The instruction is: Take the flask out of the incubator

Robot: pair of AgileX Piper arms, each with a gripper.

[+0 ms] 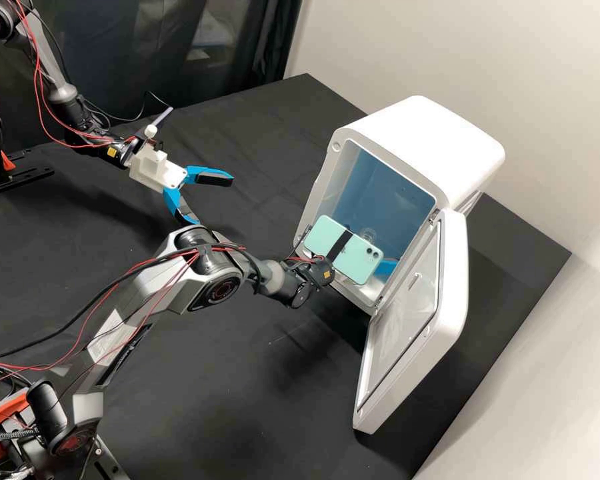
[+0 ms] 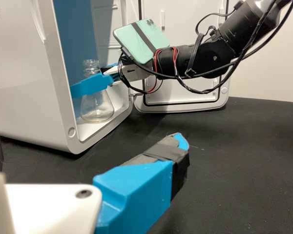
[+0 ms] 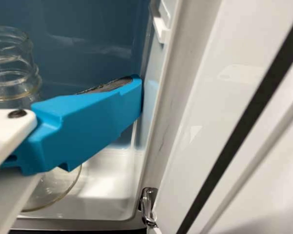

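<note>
1. High view: a black bench (image 1: 247, 400) holds a white incubator (image 1: 420, 140) with its door (image 1: 413, 320) open. To its left, the left gripper (image 1: 212, 199) hangs wide open and empty. The right arm (image 1: 207, 273) reaches inside.
2. Left wrist view: the glass flask (image 2: 95, 105) stands upright inside the incubator. The right gripper (image 2: 98, 82) is at its neck. It does not have hold yet.
3. Right wrist view: the flask (image 3: 12, 73) sits on the incubator floor, just beside the right gripper.

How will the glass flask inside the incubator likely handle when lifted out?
The flask looks like clear, smooth glass: probably fragile and slippery. It appears empty, so likely light. Its wide base under a narrow neck suggests it resists tipping.
</note>
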